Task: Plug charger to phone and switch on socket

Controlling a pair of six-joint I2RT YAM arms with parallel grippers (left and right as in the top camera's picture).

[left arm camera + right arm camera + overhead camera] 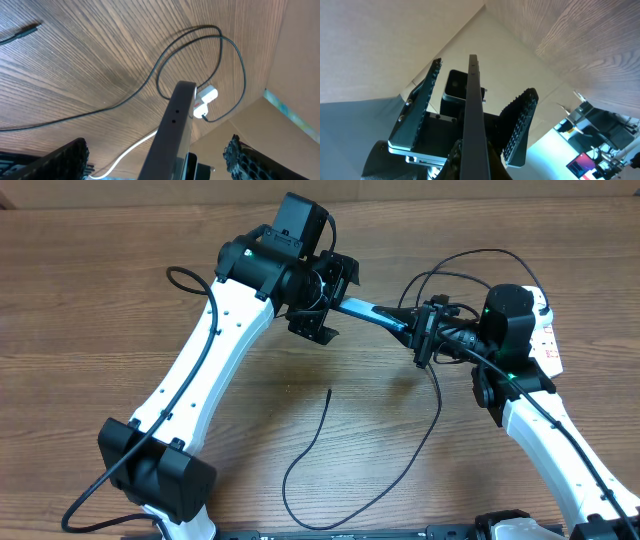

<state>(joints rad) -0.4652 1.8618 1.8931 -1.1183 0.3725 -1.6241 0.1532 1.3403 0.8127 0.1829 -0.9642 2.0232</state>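
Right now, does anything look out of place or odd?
Yes: the phone is off the table, held on edge in mid-air by the right gripper, the open left gripper straddling its far end. The charger lies loose on the table, its tip unplugged.

The bench (pixel 100 300) is brown wood with a fine streaked grain. The phone (pixel 370 311) shows a bright cyan-blue screen, and its edge is dark grey. The charger (pixel 322 420) is a thin black cable. The socket (pixel 548 340), by the bench's right edge, is white with red marks, and its cord (pixel 130 147) is white. The left arm (pixel 215 340) and right arm (pixel 560 440) are white with black joints.
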